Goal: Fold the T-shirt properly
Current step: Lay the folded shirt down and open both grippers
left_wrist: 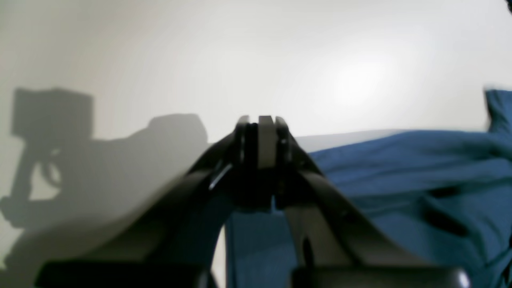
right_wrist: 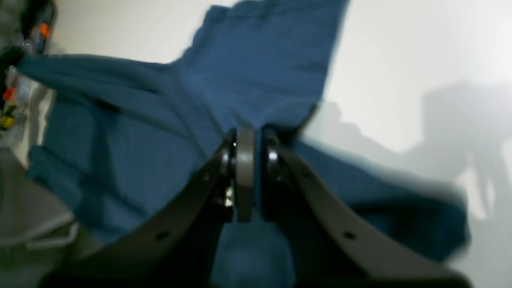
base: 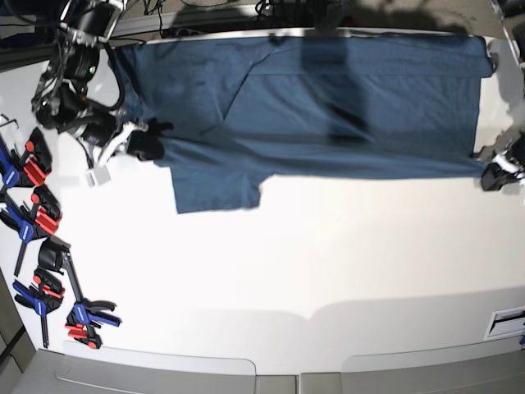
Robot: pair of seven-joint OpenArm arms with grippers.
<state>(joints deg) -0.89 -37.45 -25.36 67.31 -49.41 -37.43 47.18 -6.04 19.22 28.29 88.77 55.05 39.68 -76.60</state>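
**Both grippers clamped on the shirt's near edge, ready for a fold**

Left wrist view: the left gripper (left_wrist: 262, 120) had its jaws pressed together at the border of the plain dark navy-blue short-sleeved cotton T-shirt (left_wrist: 420, 176). Blue cloth showed just under the tips, so I'd call it a pinch on the hem, though the picture was blurry.

Right wrist view: the right gripper (right_wrist: 246, 138) had its jaws squeezed tight on bunched fabric right where a sleeve spread away from the body.

Base view: the shirt lay stretched along the far side of the white table (base: 312, 271), one sleeve hanging toward the middle. One gripper sat at each end of the near edge (nicely symmetrical).

To do this step well, I'd lift both ends evenly, keep the edge taut and carry it over in a straight line so no wrinkles got trapped.

Count: one shirt, two grippers, and roughly five blue-and-red spring clamps (base: 33, 215) along the table's side, though they overlapped.
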